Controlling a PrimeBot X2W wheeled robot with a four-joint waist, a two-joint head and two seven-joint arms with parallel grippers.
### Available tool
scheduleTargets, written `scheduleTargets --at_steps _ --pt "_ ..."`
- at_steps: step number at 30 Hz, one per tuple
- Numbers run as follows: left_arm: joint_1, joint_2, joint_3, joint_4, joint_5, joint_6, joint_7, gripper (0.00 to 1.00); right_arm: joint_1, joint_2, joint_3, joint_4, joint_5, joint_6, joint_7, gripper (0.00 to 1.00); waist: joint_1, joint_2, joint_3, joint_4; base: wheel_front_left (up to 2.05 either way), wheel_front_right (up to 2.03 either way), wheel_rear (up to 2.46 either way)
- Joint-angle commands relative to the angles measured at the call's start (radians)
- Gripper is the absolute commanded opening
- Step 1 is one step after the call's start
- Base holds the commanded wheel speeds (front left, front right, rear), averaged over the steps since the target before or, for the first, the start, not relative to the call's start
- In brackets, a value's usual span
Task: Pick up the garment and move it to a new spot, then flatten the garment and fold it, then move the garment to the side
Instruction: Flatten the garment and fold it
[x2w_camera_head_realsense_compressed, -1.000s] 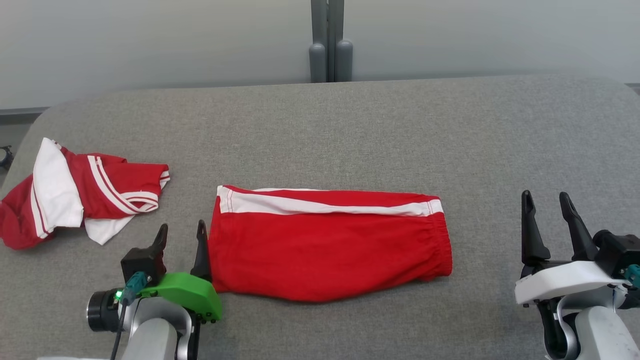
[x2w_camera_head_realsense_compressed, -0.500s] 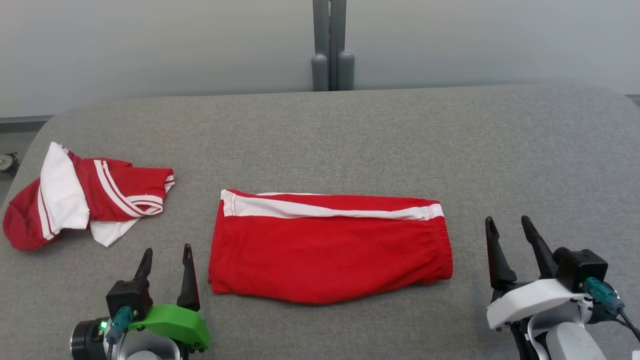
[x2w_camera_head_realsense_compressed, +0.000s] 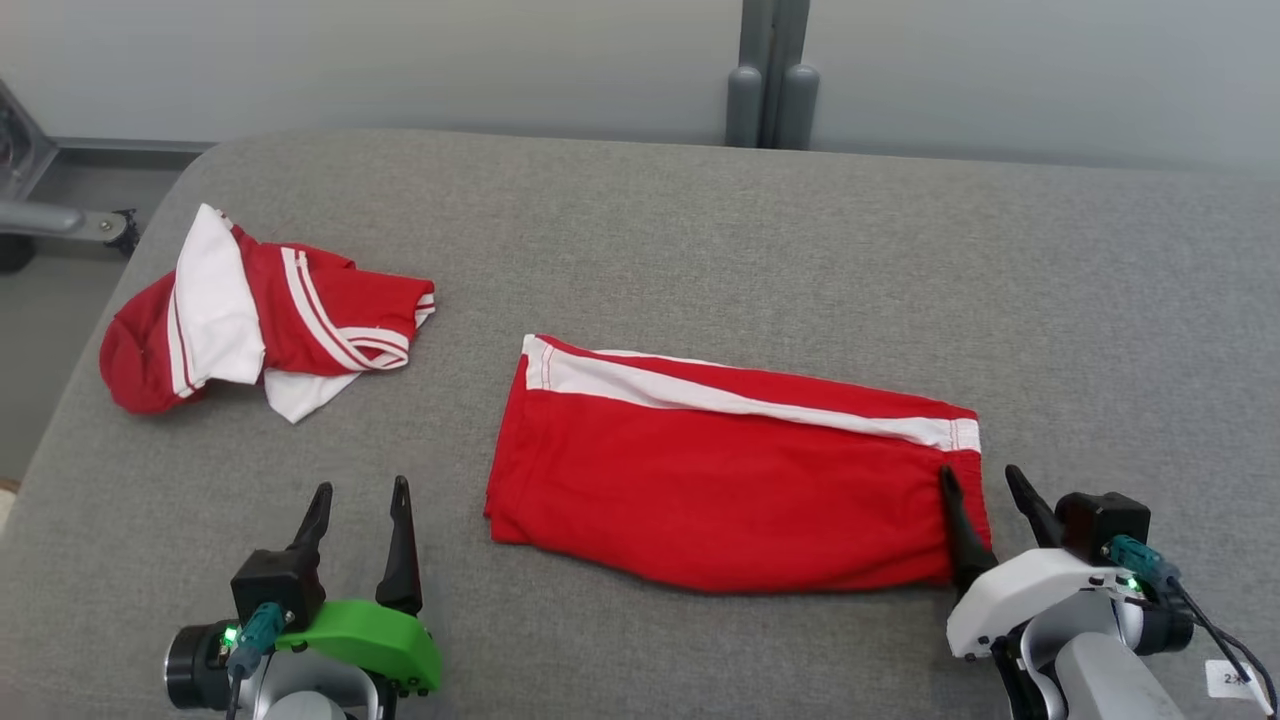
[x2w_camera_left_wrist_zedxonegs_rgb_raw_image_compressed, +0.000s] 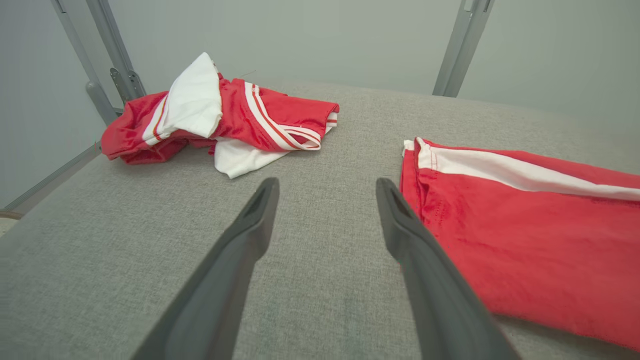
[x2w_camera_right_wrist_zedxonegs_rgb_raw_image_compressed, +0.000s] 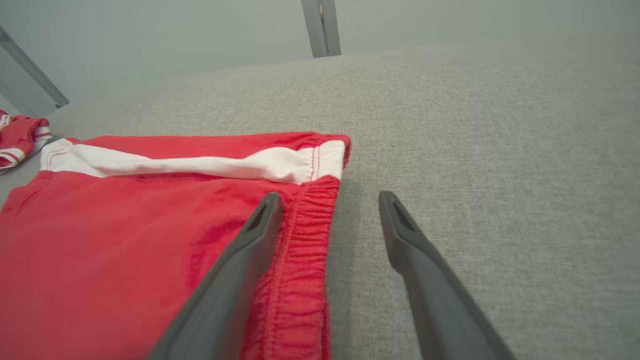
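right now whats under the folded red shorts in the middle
The shorts lie flat on the grey cloth surface, which shows all round their edges. Nothing sticks out from beneath. What is between the folded layers or directly under them is covered.

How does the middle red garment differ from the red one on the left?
The middle garment lies flat, neatly folded; the left garment is bunched in a heap. The middle garment shows one broad white band; the left garment shows thin white stripes and white panels. Both are red and white.
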Motion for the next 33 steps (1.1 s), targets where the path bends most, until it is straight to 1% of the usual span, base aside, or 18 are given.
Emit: scheduleTargets --at_steps 1,4,5,7,10,11,12,13,14,15,18,20,25,30,33 --pt "-0.019 0.001 0.001 -0.004 -0.011 0.006 -0.003 1.0 -0.028 0.001 -0.018 0.057 -0.011 0.0 -0.003 1.0 0.0 0.0 0.04 0.049 0.0 0.0 0.0" --pt "-0.018 0.001 0.0 -0.007 -0.014 0.007 -0.003 1.0 -0.066 0.005 -0.02 0.159 -0.018 0.0 -0.003 1.0 0.0 0.0 0.056 0.066 0.0 0.0 0.0" --pt "-0.02 0.001 -0.002 -0.011 -0.014 0.007 -0.003 1.0 -0.088 0.006 -0.006 0.223 -0.009 0.0 -0.002 1.0 0.0 0.0 0.065 0.073 0.0 0.0 0.0" --pt "-0.023 0.001 -0.004 -0.014 -0.016 0.011 -0.003 1.0 -0.103 0.008 0.034 0.28 0.008 0.0 0.001 1.0 0.0 0.0 0.069 0.078 0.0 0.0 0.0" --pt "-0.029 0.001 -0.013 -0.021 -0.014 0.016 -0.003 1.0 -0.112 0.014 0.102 0.344 0.078 0.001 0.008 1.0 0.0 0.0 0.075 0.083 0.0 0.0 0.0" --pt "-0.029 0.001 -0.015 -0.023 -0.015 0.015 -0.003 1.0 -0.114 0.018 0.128 0.36 0.101 0.002 0.009 0.96 0.0 0.0 0.077 0.084 0.0 0.0 0.0" --pt "-0.03 0.001 -0.018 -0.024 -0.013 0.015 -0.003 1.0 -0.116 0.021 0.151 0.373 0.127 0.003 0.011 0.73 0.0 0.0 0.077 0.084 0.0 0.0 0.0" --pt "-0.031 0.001 -0.021 -0.025 -0.014 0.016 -0.003 1.0 -0.119 0.023 0.169 0.382 0.14 0.004 0.011 0.4 0.0 0.0 0.078 0.084 0.0 0.0 0.0" --pt "-0.031 0.001 -0.021 -0.025 -0.014 0.016 -0.003 1.0 -0.119 0.023 0.169 0.382 0.14 0.004 0.011 0.4 0.0 0.0 0.078 0.084 0.0 0.0 0.0" --pt "-0.033 0.001 -0.024 -0.028 -0.015 0.015 -0.003 1.0 -0.121 0.025 0.185 0.391 0.156 0.004 0.012 0.0 0.0 0.0 0.078 0.083 0.0 0.0 0.0" --pt "-0.037 0.001 -0.029 -0.031 -0.017 0.015 -0.003 1.0 -0.138 0.015 0.186 0.385 0.196 0.0 0.011 0.0 0.0 0.0 0.076 0.079 0.0 0.0 0.0" --pt "-0.036 0.001 -0.03 -0.034 -0.017 0.014 -0.003 1.0 -0.146 0.001 0.163 0.362 0.218 0.0 0.007 0.0 0.0 0.0 0.073 0.072 0.0 0.0 0.0" --pt "-0.027 0.001 -0.036 -0.035 -0.021 0.011 -0.003 1.0 -0.154 -0.089 0.079 0.32 0.251 -0.002 0.0 0.0 0.0 0.0 0.063 0.04 0.0 0.0 0.0" --pt "-0.023 0.002 -0.052 -0.036 -0.033 0.014 -0.003 1.0 -0.178 -0.174 0.023 0.306 0.246 -0.001 -0.001 0.0 0.0 0.0 0.057 0.0 0.0 0.0 0.0" --pt "-0.025 0.002 -0.062 -0.036 -0.039 0.021 -0.003 1.0 -0.194 -0.194 0.019 0.297 0.263 -0.001 -0.001 0.0 0.0 0.0 0.056 -0.02 0.0 0.0 0.0"
